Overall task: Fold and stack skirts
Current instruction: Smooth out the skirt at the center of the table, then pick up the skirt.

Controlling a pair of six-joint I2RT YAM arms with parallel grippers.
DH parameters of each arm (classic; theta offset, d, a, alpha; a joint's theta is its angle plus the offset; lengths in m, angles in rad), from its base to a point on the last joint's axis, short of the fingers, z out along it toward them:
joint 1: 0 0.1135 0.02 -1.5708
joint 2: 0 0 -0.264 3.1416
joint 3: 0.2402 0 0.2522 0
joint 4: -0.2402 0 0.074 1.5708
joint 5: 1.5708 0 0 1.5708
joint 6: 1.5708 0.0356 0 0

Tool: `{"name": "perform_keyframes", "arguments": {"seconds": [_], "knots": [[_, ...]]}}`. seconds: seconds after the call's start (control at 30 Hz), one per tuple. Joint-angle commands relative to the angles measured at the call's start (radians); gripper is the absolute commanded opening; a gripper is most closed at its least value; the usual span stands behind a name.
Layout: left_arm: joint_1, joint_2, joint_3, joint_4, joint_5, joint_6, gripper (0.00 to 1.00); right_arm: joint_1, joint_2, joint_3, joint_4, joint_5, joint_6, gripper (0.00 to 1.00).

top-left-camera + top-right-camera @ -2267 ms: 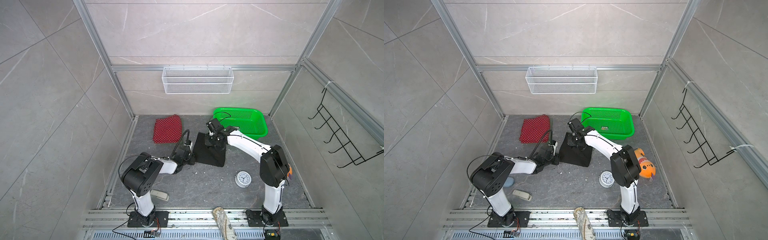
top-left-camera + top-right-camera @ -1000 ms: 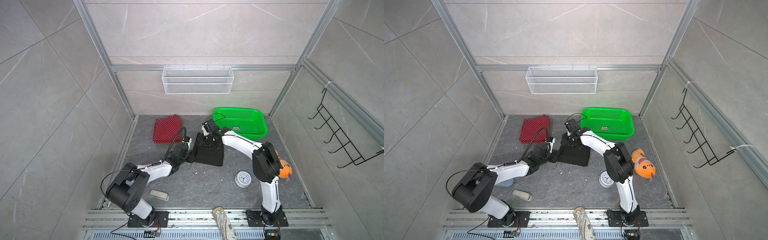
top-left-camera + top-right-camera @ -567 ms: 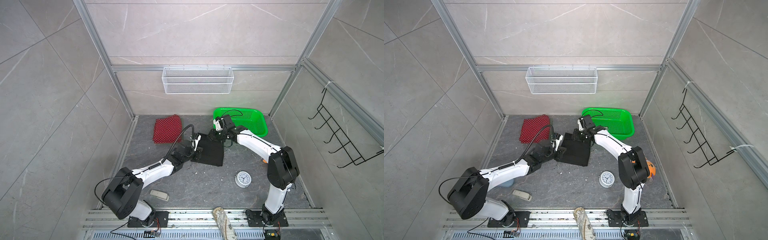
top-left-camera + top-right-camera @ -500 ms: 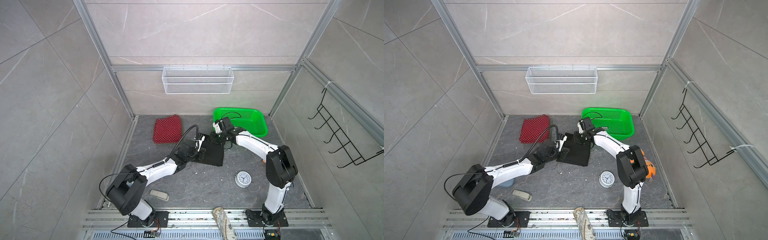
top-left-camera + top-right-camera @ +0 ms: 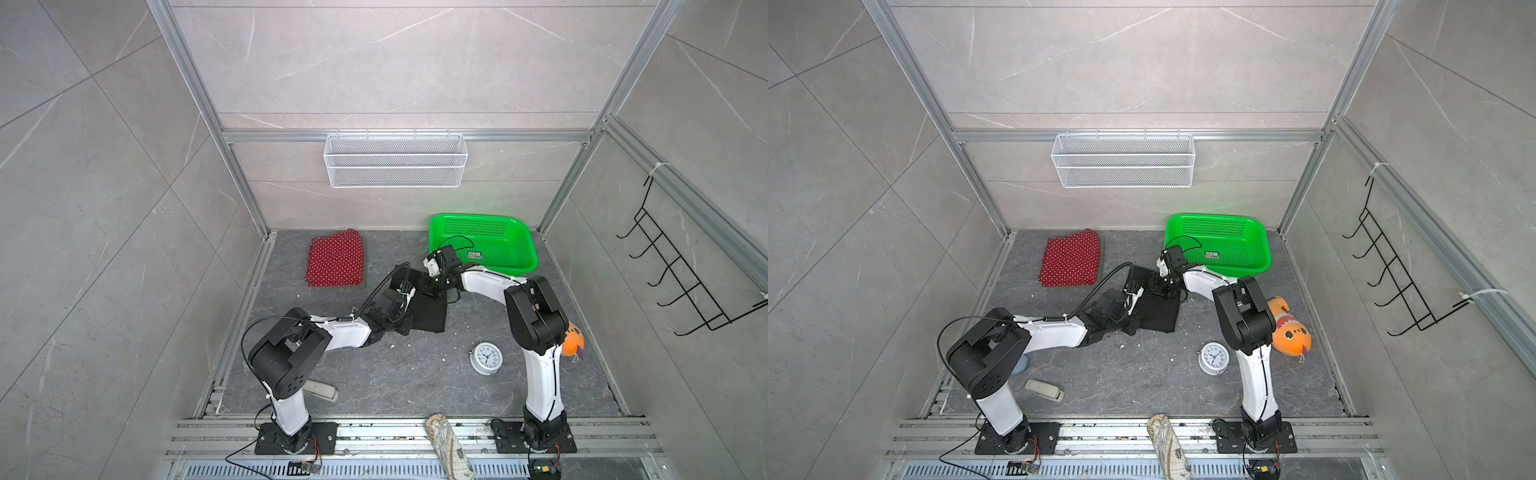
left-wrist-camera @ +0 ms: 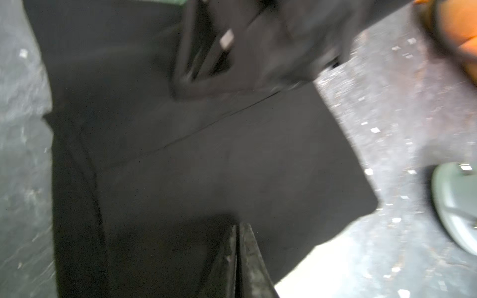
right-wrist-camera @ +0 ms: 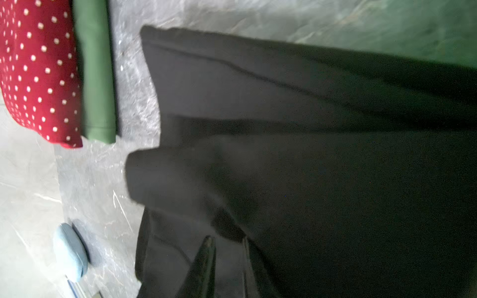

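black skirt (image 5: 430, 316) on bench (image 5: 374, 386), long axis back-to-front, far end covered by right arm (image 5: 478, 282), left gripper (image 6: 236, 232) pressed together over it, right gripper (image 7: 227, 242) at a raised fold, cannot tell if pinching

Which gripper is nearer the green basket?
Right. The right gripper is over the black skirt's far edge, close to the basket; the left gripper is at the skirt's near corner, farther off.

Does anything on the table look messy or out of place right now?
Yes. Small white specks litter the tabletop near the black skirt, the alarm clock lies face up, and a patterned cloth roll hangs over the front rails.
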Motion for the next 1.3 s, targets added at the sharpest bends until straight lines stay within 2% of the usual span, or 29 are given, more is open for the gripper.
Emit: {"name": "perform_keyframes", "arguments": {"seconds": [0.0,0.33,0.47,0.53,0.67,0.83,0.97,1.07,1.27], "knots": [[0.015,0.016,-0.029,0.057,-0.014,-0.034,0.09,-0.017,0.026,0.002,0.039,-0.003,0.029,0.23],[0.019,0.029,-0.047,0.1,0.003,-0.024,0.1,-0.033,0.0,-0.008,0.05,-0.022,0.007,0.24],[0.022,-0.015,-0.017,0.071,0.014,-0.022,0.17,-0.032,-0.055,-0.019,0.031,-0.023,-0.032,0.25],[0.03,-0.039,0.014,0.041,0.034,-0.018,0.32,-0.032,-0.091,-0.032,0.017,-0.003,-0.053,0.26],[0.06,-0.07,0.061,-0.003,0.085,-0.034,0.53,-0.032,-0.149,-0.062,0.005,0.031,-0.073,0.28],[0.158,-0.118,0.039,0.033,0.198,-0.11,0.99,-0.031,-0.233,-0.134,0.003,0.075,-0.081,0.31],[0.201,-0.144,0.052,-0.04,0.185,-0.134,1.0,-0.032,-0.314,-0.216,0.001,0.1,-0.079,0.32],[0.235,-0.147,0.041,-0.022,0.23,-0.17,1.0,-0.032,-0.379,-0.283,0.001,0.119,-0.074,0.32],[0.242,-0.088,0.141,-0.238,0.126,-0.15,1.0,-0.029,-0.468,-0.384,0.013,0.135,-0.054,0.32]]}}
